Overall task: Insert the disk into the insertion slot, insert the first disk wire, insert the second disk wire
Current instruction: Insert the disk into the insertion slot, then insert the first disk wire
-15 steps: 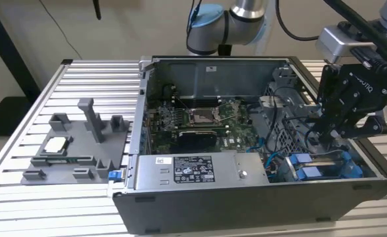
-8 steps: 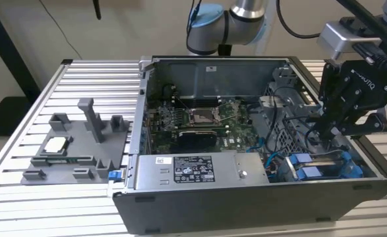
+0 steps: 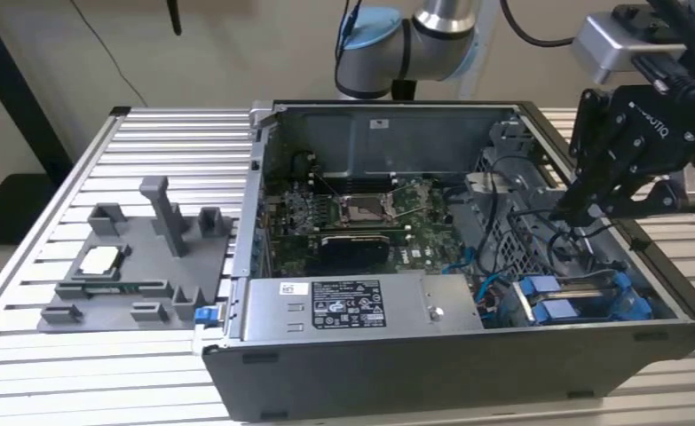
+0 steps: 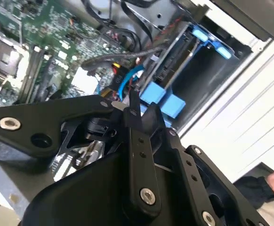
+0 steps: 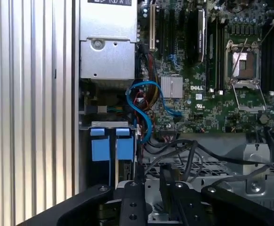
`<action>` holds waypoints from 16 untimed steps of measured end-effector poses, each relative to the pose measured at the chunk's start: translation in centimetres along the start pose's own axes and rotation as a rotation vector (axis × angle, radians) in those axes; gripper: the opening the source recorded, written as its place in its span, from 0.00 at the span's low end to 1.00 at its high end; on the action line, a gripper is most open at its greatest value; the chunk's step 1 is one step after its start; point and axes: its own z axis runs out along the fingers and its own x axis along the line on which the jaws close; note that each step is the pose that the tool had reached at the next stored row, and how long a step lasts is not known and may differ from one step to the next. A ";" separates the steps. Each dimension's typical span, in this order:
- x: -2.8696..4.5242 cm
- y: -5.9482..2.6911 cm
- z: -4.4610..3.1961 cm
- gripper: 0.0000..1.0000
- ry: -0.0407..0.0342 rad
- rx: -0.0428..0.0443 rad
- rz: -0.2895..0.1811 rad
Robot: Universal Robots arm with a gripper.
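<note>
Bright blue plastic marks the disk (image 3: 545, 291), whose carrier sits down in the insertion slot (image 3: 602, 282) at the corner of the open computer case (image 3: 466, 373). The black gripper (image 3: 570, 213) hangs over the case, and the disk lies below its jaws and apart from them. The jaws are drawn together at their tips. Loose black cables (image 3: 534, 232) run just beside them, but I cannot tell whether one is pinched between them.

Beyond the jaws, across the case, lie the green motherboard (image 3: 359, 209) and the grey power-supply box (image 3: 359, 306).

The exterior view takes in the slatted metal surface (image 3: 87, 373) and a grey fixture tray (image 3: 134, 266), far from the jaws on the other side of the case.

In the first wrist view the gripper (image 5: 166, 175) sits among black cables, with the disk (image 5: 112, 148) near and ahead of the jaws. A blue cable (image 5: 144, 113) loops between the disk and the motherboard (image 5: 212, 94), its end not clearly traced.

In the second wrist view the gripper (image 4: 141, 109) shows its tips close against each other, with the disk (image 4: 163, 100) just past them.
</note>
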 end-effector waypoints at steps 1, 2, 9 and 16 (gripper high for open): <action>-0.17 0.00 0.08 0.27 -0.0095 0.0000 0.000; -0.29 0.00 0.17 0.27 -0.0161 0.0002 -0.001; -0.81 -0.34 0.97 0.36 -0.0458 0.0006 -0.002; -0.78 -1.00 1.40 0.36 -0.0495 0.0005 -0.002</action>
